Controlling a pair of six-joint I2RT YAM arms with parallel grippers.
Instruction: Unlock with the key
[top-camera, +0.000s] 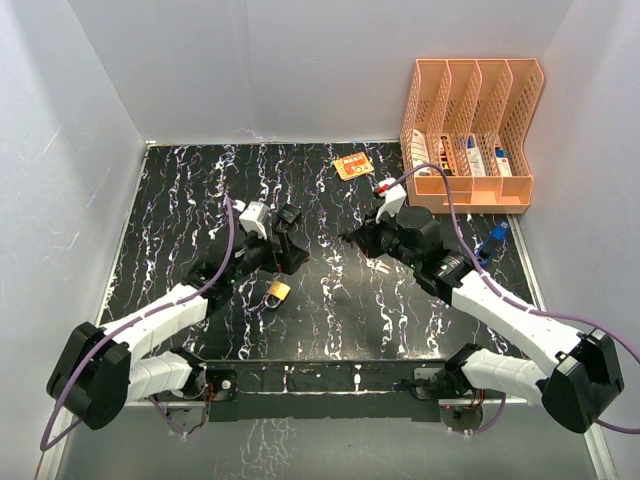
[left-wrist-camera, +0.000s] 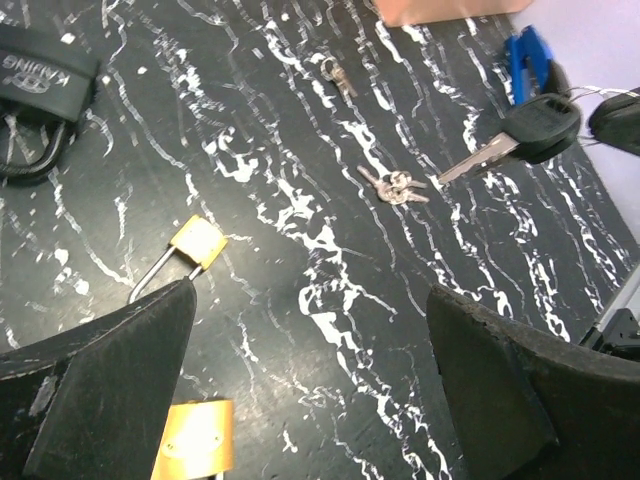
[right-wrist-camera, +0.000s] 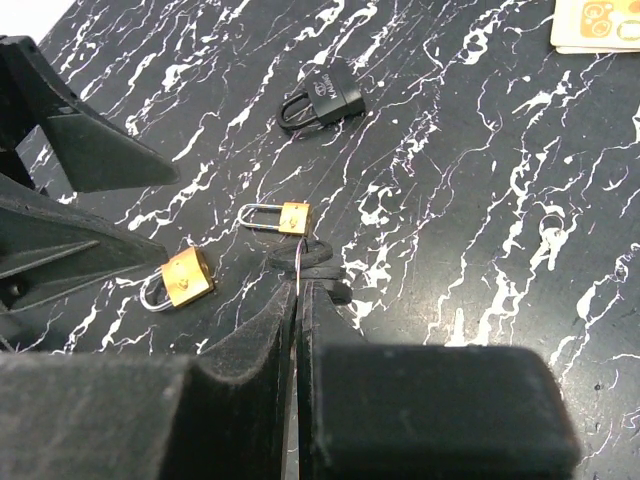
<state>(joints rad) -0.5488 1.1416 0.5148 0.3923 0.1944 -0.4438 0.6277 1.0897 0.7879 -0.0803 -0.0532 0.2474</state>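
My right gripper (right-wrist-camera: 298, 285) is shut on the thin ring of a black-headed key (left-wrist-camera: 538, 122) and holds it above the table; the key's silver blade points toward the left arm. In the top view this gripper (top-camera: 356, 237) is at mid table. My left gripper (left-wrist-camera: 310, 300) is open and empty, hovering over the dark marbled table. A small brass padlock (left-wrist-camera: 198, 240) lies by its left finger and a larger brass padlock (left-wrist-camera: 195, 440) lies under that finger. Both show in the right wrist view, the small one (right-wrist-camera: 293, 217) and the larger (right-wrist-camera: 185, 277). A black padlock (right-wrist-camera: 325, 95) lies farther off.
A bunch of small silver keys (left-wrist-camera: 395, 185) and one more small key (left-wrist-camera: 335, 75) lie on the table. A blue clip (top-camera: 495, 240) lies at the right. An orange file rack (top-camera: 470, 130) stands at the back right, with an orange card (top-camera: 352, 165) beside it.
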